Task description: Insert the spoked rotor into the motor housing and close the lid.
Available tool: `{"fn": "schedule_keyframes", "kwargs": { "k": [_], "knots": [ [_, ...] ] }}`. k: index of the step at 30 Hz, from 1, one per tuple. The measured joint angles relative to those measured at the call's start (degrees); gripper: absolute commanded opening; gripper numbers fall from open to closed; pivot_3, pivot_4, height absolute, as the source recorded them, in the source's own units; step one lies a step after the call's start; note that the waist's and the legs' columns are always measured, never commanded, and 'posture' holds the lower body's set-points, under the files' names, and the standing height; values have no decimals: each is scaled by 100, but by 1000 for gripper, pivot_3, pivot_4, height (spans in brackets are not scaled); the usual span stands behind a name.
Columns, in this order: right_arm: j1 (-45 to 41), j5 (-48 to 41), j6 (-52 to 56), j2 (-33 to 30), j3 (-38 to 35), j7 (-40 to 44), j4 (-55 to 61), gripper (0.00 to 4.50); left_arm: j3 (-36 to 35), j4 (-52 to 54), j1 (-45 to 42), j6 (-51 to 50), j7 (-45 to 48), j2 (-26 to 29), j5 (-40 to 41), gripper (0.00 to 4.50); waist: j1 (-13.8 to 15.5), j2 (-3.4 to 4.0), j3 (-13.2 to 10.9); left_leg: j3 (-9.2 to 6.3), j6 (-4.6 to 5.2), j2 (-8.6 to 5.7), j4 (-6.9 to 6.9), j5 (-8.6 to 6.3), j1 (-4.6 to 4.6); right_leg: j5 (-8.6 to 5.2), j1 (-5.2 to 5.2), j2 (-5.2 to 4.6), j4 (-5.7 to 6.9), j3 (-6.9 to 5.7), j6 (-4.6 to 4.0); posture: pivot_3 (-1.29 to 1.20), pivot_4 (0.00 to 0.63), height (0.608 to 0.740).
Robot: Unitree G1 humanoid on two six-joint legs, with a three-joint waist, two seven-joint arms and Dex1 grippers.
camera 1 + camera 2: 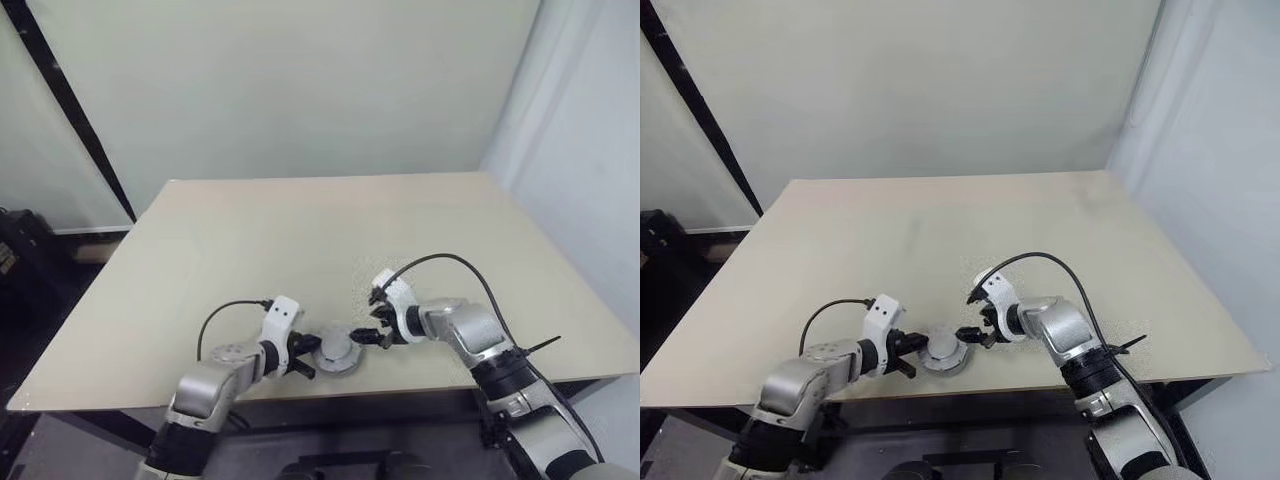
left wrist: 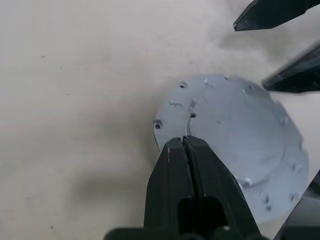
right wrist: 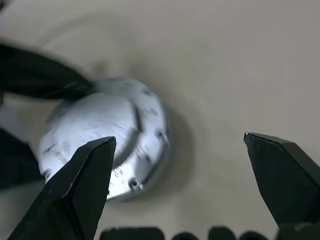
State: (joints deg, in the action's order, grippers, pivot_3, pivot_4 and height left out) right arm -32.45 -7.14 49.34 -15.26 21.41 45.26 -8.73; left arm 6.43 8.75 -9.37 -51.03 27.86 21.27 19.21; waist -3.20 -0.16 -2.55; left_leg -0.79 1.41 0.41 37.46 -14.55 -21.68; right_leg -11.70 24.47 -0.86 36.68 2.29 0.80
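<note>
From the head, the grey lid (image 1: 337, 352) sits on the counter (image 1: 300, 230) between both pincers, and the left pincer (image 2: 185, 145), squeezed together, likely steadies it, while the right pincer (image 3: 180, 155) waits spread apart just beside it.

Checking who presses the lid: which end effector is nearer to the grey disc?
Left. The left end effector, shut, is at the grey disc's edge; the right end effector, open, sits just beside it.

Grey round lid (image 1: 337, 351) lies flat near table's (image 1: 300, 240) front edge.
</note>
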Motion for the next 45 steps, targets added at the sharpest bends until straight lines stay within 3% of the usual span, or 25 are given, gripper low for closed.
{"fn": "schedule_keyframes", "kwargs": {
  "k": [6,12,45],
  "knots": [
    [58,159,-995,-5,501,247,18,4479,-559,221,1,-206,47,208,250,0,4,-22,-15,-1,-3,1,-16,-2,-2,1,5,1,-1,0,2,0,0,740],
    [215,216,-1148,16,647,269,34,4479,-1021,353,220,-352,11,378,408,0,15,-38,-26,0,0,3,-17,-12,-4,2,6,-7,-2,6,2,0,0,740],
    [468,510,-1356,111,941,131,110,4479,-980,449,383,-581,11,476,584,0,31,-51,-30,6,0,3,17,-12,3,2,-6,-3,10,5,-1,0,0,740]
  ]
}}
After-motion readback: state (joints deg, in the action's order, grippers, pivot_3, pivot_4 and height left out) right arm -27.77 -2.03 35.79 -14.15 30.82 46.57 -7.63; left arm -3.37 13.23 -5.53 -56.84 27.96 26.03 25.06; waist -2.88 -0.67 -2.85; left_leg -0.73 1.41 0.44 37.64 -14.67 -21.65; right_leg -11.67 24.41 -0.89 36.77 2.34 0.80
